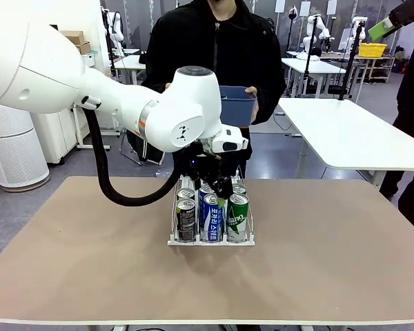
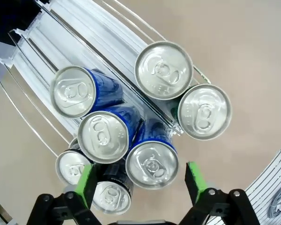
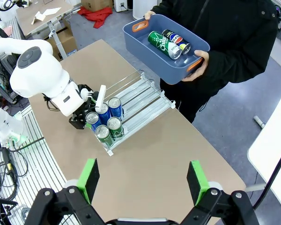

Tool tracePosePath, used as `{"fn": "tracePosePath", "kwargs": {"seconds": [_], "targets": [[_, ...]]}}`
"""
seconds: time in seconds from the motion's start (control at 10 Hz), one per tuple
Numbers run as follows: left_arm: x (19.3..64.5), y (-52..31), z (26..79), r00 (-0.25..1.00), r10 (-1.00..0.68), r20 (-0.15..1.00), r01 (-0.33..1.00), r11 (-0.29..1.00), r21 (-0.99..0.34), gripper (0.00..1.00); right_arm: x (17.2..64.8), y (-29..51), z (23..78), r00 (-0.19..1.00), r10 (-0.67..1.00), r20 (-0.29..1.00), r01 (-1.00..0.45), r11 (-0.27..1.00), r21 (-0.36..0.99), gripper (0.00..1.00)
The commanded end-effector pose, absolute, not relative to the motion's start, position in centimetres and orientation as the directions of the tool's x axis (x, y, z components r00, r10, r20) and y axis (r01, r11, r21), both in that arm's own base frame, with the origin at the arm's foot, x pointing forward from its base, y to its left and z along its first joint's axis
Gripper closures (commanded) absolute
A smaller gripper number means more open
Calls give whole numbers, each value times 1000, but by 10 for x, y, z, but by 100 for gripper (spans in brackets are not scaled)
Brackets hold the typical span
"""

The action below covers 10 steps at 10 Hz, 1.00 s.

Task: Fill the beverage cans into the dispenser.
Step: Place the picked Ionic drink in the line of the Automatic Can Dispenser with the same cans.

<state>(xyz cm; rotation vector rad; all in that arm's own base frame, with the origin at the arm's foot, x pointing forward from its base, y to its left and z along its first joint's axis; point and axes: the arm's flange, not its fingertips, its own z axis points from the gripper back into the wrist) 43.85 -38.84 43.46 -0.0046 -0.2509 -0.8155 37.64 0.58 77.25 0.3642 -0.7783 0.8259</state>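
Left wrist view: I see my left gripper (image 2: 140, 183) spread wide over the white wire-lane dispenser (image 2: 79, 35), its front blue silver-topped aluminium can (image 2: 151, 165) between the green pads (image 2: 87, 182), untouched.

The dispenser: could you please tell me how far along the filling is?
Done: seven cans stand in the dispenser, across all three lanes. In hand: nothing; the left claw hangs open over the blue cans. Left: two cans lie in the blue bin that the person holds.

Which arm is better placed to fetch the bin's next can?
Probably left: left gripper, open, hovers over the white wire dispenser near the dark blue plastic bin; right gripper hangs high.
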Motion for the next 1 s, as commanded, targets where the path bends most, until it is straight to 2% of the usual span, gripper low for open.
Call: {"fn": "tracePosePath", "kwargs": {"seconds": [0.0,0.2,0.3,0.9], "targets": [[423,-388,438,653,-716,248,713,691,119,0,376,6,771,430,518,740,-771,637,2,0],[408,-389,442,651,-703,285,698,703,138,0,376,6,771,430,518,740,-771,637,2,0],[429,-392,448,644,-723,249,725,681,104,0,376,6,771,430,518,740,-771,637,2,0],[429,-392,448,644,-723,249,725,681,104,0,376,6,771,430,518,740,-771,637,2,0]]}}
